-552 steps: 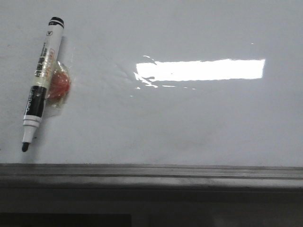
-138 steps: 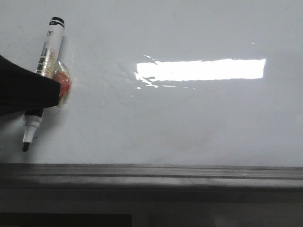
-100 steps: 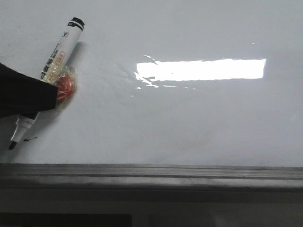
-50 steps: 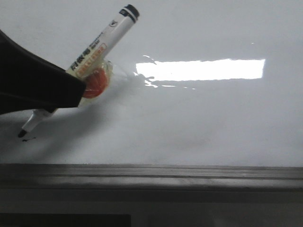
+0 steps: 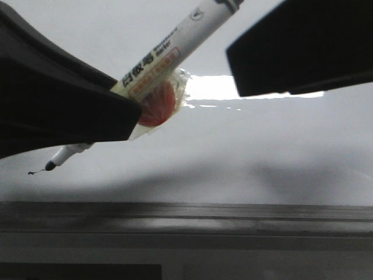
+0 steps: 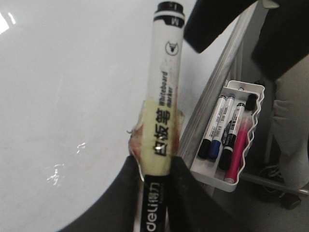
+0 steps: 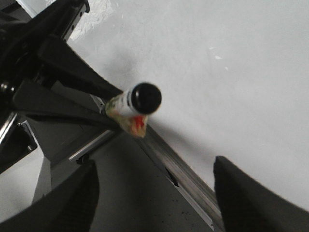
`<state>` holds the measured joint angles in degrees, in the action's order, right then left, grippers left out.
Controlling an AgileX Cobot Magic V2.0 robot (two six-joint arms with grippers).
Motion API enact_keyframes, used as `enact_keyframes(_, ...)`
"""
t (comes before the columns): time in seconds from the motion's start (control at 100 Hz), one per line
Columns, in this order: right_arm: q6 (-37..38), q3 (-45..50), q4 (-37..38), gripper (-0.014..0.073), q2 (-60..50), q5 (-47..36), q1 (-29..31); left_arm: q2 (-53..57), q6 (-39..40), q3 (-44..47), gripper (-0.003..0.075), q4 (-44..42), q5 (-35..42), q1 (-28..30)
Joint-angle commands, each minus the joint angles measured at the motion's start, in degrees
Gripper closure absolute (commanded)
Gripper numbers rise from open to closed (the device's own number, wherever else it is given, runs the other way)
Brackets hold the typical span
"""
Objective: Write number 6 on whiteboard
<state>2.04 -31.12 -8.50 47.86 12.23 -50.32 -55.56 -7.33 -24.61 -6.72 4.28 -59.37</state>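
Note:
The whiteboard (image 5: 245,151) is a glossy white-grey board that fills the front view, with a dark rail along its near edge. My left gripper (image 6: 155,193) is shut on a white and black marker (image 5: 157,61) with a red pad taped to it. It holds the marker tilted, the tip (image 5: 50,166) low at the left, by a tiny black smudge (image 5: 35,172). No number 6 shows on the board. My right gripper (image 7: 154,193) is open and empty, facing the marker's cap end (image 7: 145,98). One of its dark fingers (image 5: 297,49) shows at the upper right of the front view.
A white tray (image 6: 234,140) with several spare markers hangs beside the board's metal rail (image 6: 212,96). A person in light trousers (image 6: 285,34) stands beyond it. A bright glare patch (image 5: 213,87) lies on the board.
My left gripper has closed on the marker, lifted it off the board and swung it up and right. A small smudge was left. My right gripper's finger has come into the front view.

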Motion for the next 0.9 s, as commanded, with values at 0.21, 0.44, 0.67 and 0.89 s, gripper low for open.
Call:
enact_keyframes(0.21,-0.6,-7.8,-3.7,0.0181,6.6,-6.1,-1.0,0.7,0.1,-1.8,0.0739,0.2,4.9,-0.7)
enact_keyframes(0.44,-0.6,-8.7,-4.6,0.0331,10.4,-10.4,-2.9,0.7,0.1,-1.8,0.0739,0.2,4.9,-0.7)
enact_keyframes(0.67,-0.6,-8.7,-7.7,0.0663,12.0,-12.9,-2.9,0.7,0.1,-1.8,0.0738,0.2,4.8,-0.7)
enact_keyframes(0.89,-0.6,-8.7,-7.7,0.0659,12.2,-12.7,-2.9,0.7,0.2,-1.8,0.0418,0.6,4.4,-0.7)
